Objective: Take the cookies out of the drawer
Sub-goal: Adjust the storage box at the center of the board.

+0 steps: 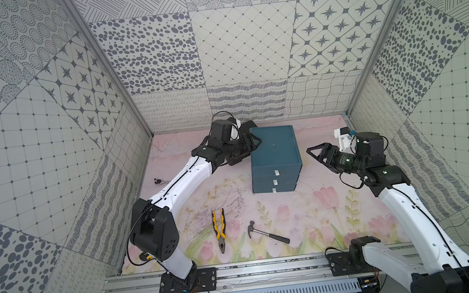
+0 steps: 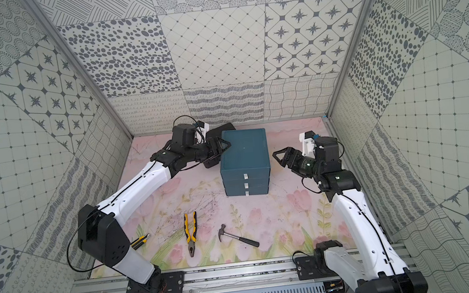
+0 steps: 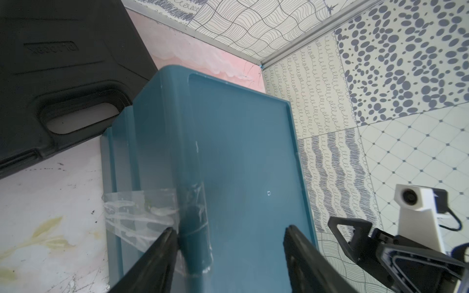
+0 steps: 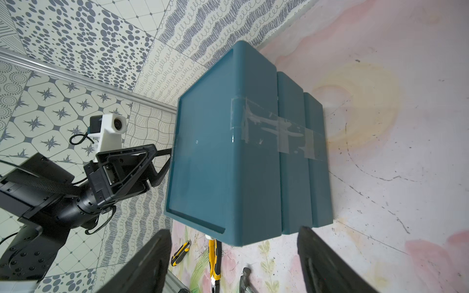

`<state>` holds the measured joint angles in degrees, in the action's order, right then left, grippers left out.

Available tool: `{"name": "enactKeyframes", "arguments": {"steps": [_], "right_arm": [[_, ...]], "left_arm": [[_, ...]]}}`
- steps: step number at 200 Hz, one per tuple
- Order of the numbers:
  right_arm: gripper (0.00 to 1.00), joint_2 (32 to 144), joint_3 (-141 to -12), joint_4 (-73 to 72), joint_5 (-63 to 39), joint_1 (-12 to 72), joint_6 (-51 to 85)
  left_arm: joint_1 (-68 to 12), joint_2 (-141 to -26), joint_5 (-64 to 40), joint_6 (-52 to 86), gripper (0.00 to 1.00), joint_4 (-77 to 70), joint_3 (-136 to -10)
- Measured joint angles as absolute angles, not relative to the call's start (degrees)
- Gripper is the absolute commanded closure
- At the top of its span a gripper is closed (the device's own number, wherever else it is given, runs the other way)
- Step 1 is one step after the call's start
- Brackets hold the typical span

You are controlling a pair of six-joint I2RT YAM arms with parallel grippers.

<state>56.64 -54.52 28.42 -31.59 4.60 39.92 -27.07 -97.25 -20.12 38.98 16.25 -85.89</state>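
Observation:
A teal cabinet (image 1: 274, 151) (image 2: 244, 152) with three drawers stands at the back middle of the mat. All three drawers are pushed in, their small white handles (image 1: 275, 182) facing the front. The cookies are hidden. My left gripper (image 1: 257, 142) (image 3: 228, 230) is open at the cabinet's upper left edge: one finger (image 3: 162, 243) lies against the taped side wall, the other hovers over the top (image 3: 241, 152). My right gripper (image 1: 312, 152) (image 4: 234, 230) is open with nothing in it, a little off the cabinet's right side (image 4: 253, 165).
Yellow-handled pliers (image 1: 219, 230) and a hammer (image 1: 269, 235) lie in front of the cabinet. A yellow utility knife (image 2: 141, 241) sits by the left arm's base. A black case (image 3: 63, 76) lies behind the cabinet's left side, and a small ratchet (image 1: 159, 180) is at the far left.

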Motion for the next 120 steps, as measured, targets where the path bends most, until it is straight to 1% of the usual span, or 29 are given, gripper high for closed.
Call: {"name": "enactKeyframes", "arguments": {"steps": [37,53,63,81,97,120], "right_arm": [[0.21,56.80,-53.39,27.66,-30.48,5.76,40.10],[0.21,56.69,-52.36,27.64,-29.89,6.00,40.10],[0.21,56.55,-51.90,27.73,-29.45,6.09,40.10],[0.21,55.53,-51.27,28.21,-28.47,6.22,40.07],[0.22,53.56,-50.33,28.75,-27.49,6.35,40.05],[0.22,50.87,-49.25,30.02,-26.24,6.42,39.97]], "left_arm": [[-27.90,-101.47,-18.41,35.97,0.50,20.71,-91.13],[-28.25,-102.76,-17.65,34.87,0.54,22.15,-92.77],[-28.45,-103.46,-17.37,34.20,0.59,22.72,-93.67],[-28.80,-105.21,-17.21,33.15,0.65,23.64,-95.59],[-29.02,-106.69,-17.37,32.47,0.67,23.83,-97.27],[-29.50,-108.84,-17.47,31.66,0.67,23.79,-99.81]]}}
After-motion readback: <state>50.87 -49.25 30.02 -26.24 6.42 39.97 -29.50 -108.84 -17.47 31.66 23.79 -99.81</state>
